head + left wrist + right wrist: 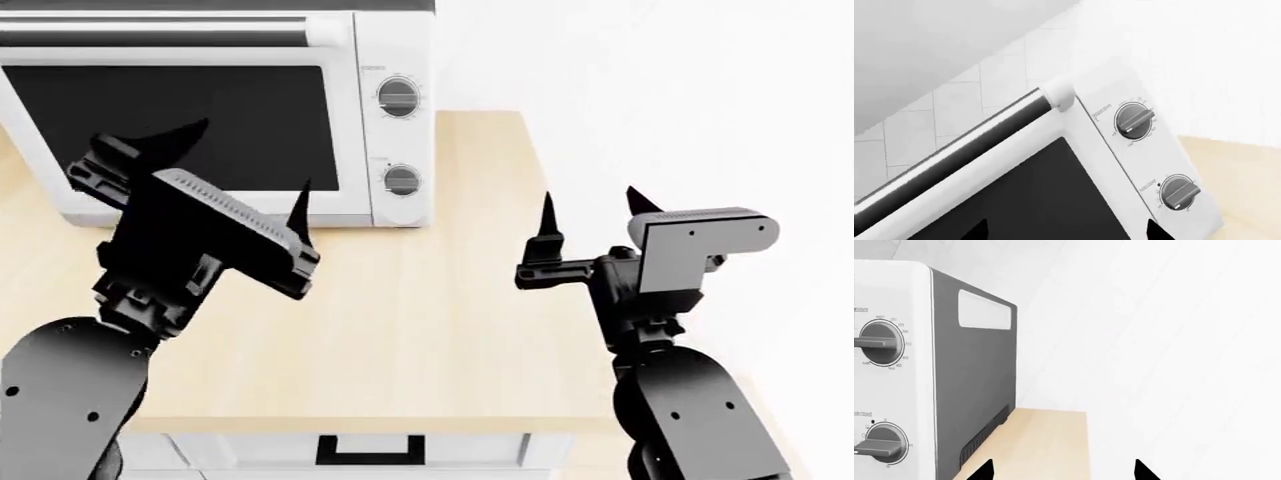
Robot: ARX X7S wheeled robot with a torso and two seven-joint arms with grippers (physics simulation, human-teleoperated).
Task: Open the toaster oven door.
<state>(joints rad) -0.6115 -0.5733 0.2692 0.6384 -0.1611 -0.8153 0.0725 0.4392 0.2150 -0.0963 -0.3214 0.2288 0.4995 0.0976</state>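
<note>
Your left gripper (240, 165) has its fingers wide apart and holds nothing, hovering before the closed toaster oven door (180, 125). The toaster oven (394, 60) stands at 11 o'clock on the counter (427, 330). Your right gripper (587, 215), at 4 o'clock from it, is also spread and empty.

The toaster oven (1094, 165) fills the view; its door (1034, 195) lies closed, silver bar handle (954, 150) along the door's edge; two grey knobs (1134, 122) sit beside the door; two dark tips, probably the left gripper (1067, 231), point at the glass.
</note>
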